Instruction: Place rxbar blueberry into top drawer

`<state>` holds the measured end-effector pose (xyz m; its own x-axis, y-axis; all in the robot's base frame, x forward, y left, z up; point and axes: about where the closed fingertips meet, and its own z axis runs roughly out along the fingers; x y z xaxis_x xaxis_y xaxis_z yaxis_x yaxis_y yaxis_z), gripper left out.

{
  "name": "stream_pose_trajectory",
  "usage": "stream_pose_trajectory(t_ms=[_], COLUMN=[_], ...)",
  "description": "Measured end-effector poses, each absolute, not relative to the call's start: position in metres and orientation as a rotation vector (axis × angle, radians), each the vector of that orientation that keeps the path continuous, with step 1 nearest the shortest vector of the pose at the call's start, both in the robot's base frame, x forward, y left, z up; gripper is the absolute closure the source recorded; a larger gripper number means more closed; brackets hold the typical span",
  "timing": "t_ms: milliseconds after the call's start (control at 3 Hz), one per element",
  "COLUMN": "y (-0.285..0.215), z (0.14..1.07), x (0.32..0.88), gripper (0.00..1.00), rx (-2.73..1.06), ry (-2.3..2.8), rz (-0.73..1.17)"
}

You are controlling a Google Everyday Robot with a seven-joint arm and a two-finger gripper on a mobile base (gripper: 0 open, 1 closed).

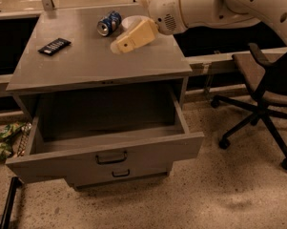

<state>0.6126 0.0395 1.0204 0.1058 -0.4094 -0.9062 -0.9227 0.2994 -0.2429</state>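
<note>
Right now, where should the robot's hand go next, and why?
Probably move the gripper left across the cabinet top toward the rxbar blueberry. The bar lies untouched near the top's left edge, the gripper is over by the soda can, and the top drawer already stands open.

claw (120, 46) over cabinet top (86, 67) — rxbar blueberry (54, 46) left

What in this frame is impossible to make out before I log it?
Single camera view:
- White bowl: mostly hidden behind the gripper, which hangs over the cabinet top's back right, beside the soda can.
- rxbar blueberry: wrapper lettering too small to read.
- top drawer: the front strip of its floor is hidden by its own front panel.
- Arm: cut off by the top and right edges.
</note>
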Motion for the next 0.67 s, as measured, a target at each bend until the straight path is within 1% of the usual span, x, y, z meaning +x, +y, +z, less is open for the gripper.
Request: stream_pose_trajectory(t_ms=[333, 667], y=[0.060, 0.100], z=[0.975, 0.920], x=[0.605, 0.662], gripper=[0.00, 0.00], rx=[-1.299, -1.157], ry=[1.552, 1.612], rz=[0.685, 0.690])
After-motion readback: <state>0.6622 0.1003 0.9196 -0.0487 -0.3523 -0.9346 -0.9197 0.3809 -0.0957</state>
